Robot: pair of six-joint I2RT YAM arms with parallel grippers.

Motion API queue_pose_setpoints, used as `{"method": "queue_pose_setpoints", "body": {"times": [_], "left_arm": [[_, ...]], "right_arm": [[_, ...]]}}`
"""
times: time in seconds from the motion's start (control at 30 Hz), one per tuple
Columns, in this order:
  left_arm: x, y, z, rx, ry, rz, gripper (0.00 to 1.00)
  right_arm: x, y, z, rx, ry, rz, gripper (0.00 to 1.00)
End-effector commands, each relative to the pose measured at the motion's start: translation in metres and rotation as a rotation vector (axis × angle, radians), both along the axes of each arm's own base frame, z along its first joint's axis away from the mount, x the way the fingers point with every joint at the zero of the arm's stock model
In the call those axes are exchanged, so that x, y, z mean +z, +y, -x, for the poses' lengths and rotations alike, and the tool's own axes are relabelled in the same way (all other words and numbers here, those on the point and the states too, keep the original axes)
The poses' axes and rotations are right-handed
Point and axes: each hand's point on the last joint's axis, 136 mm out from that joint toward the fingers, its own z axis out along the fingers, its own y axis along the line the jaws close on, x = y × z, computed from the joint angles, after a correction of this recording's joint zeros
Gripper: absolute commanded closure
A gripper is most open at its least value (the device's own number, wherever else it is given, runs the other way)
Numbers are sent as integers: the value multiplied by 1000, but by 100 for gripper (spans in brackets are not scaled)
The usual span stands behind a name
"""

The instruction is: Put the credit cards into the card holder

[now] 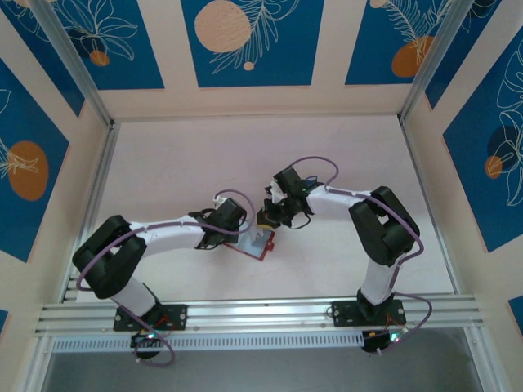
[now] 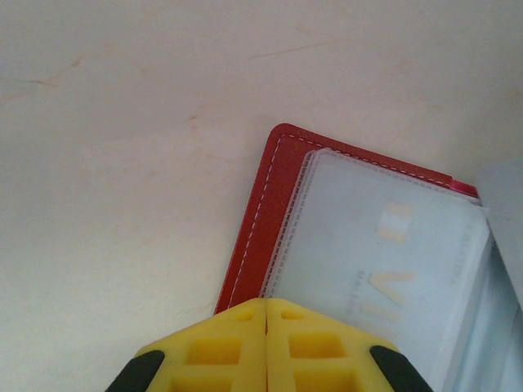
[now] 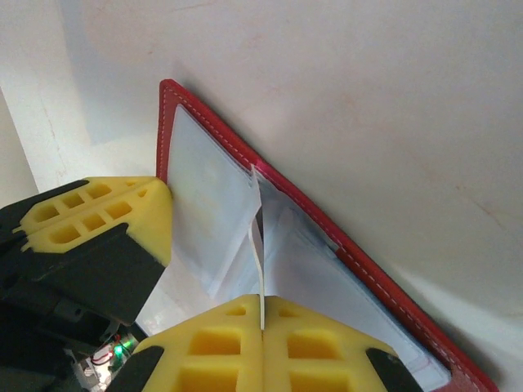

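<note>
Right wrist view: my right pincer (image 3: 261, 314) is pinched shut on a thin clear plastic sleeve (image 3: 260, 237), which stands upright out of the open, roughly square red card holder (image 3: 163, 131). My left pincer (image 2: 266, 314) is closed too, tips together at the holder's stitched edge. I cannot tell whether it grips anything. The holder lies flat on the pale worktop (image 1: 245, 155), between both arms, nearer the near edge. Faint yellowish lettering shows through another sleeve.

A robot lab booth: two robot arms (image 1: 163, 233) bolted to a metal rail (image 1: 261, 314), a white table (image 1: 245, 155), blue flower-picture walls (image 1: 245, 41).
</note>
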Motion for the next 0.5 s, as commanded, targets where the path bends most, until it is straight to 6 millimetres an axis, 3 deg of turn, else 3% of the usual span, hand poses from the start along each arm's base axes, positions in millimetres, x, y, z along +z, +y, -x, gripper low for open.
{"method": "queue_pose_setpoints", "body": {"times": [0.0,0.2,0.47], "left_arm": [[-26,19,19,7,93,-72,93],[-27,19,20,5,95,-75,94],[-27,19,20,4,98,-72,94]], "right_arm": [[9,-6,9,-11,26,-8,100],[18,1,14,-3,37,-54,100],[17,-5,19,-15,37,-33,100]]}}
